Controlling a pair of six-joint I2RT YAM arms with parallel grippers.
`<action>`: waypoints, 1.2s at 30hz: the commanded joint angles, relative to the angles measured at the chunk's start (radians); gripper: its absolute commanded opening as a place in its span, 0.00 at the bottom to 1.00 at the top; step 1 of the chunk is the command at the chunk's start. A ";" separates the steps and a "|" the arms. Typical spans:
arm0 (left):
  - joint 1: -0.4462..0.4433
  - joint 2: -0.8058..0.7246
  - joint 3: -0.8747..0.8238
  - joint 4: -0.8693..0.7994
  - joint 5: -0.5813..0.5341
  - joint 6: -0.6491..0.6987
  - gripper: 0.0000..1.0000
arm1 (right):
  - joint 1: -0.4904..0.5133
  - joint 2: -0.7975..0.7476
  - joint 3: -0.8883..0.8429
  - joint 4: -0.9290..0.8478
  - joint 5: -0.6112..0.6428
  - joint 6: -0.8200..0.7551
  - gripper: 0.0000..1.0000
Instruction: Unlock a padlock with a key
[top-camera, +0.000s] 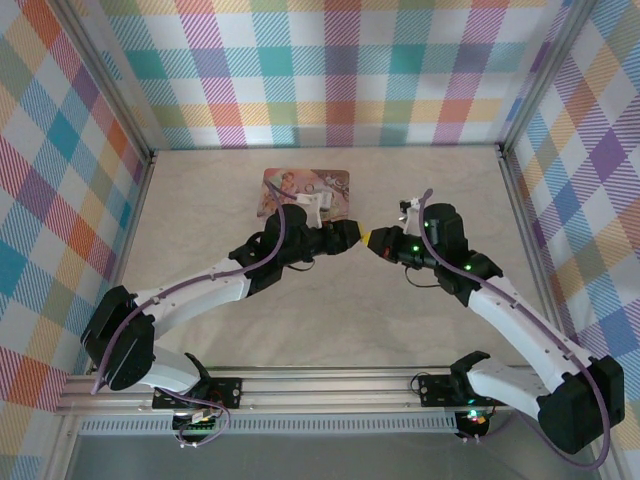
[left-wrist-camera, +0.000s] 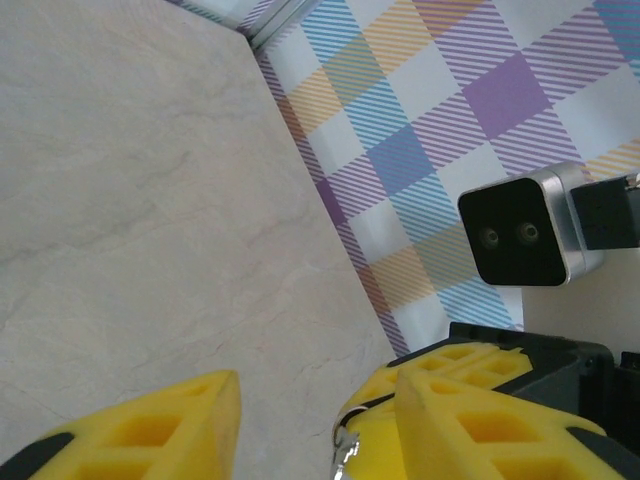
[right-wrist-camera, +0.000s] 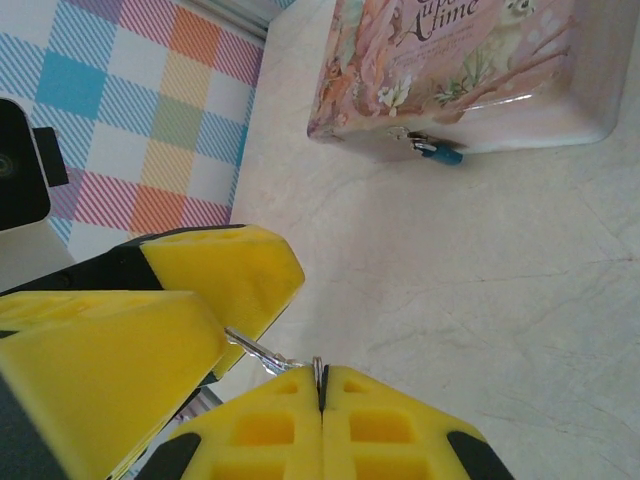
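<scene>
Right jaws, yellow honeycombed wedges, pinch thin metallic key (right-wrist-camera: 262, 352).

- Setting: a robotics lab test cell, not a home or a shop.
- Enclosure: plaid-printed panels (top-camera: 330, 70) on three sides, framed by bare metal corner posts (top-camera: 110, 80).
- Bench: a pale stone-look table (top-camera: 330, 330) with a slotted aluminium rail (top-camera: 330, 400) along its near edge.
- Hardware: the left arm (top-camera: 200, 290) and right arm (top-camera: 520, 325) are bolted to that rail, with purple cables (top-camera: 283, 225) and lit green indicator lights (top-camera: 415, 247).
- Tooling: the left gripper (top-camera: 352, 236) and right gripper (top-camera: 376, 239) have yellow padded fingers. A boxed twin-lens camera (left-wrist-camera: 525, 235) sits on the right wrist.
</scene>
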 joint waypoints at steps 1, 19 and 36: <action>-0.011 0.000 0.028 0.008 -0.006 0.016 0.38 | 0.013 0.007 0.031 0.040 -0.019 0.010 0.00; -0.013 -0.033 0.033 -0.053 -0.041 0.059 0.00 | 0.023 -0.016 0.019 0.021 0.013 -0.011 0.13; -0.010 -0.217 0.144 -0.281 0.039 0.297 0.00 | -0.005 -0.173 0.073 0.113 -0.223 -0.249 0.45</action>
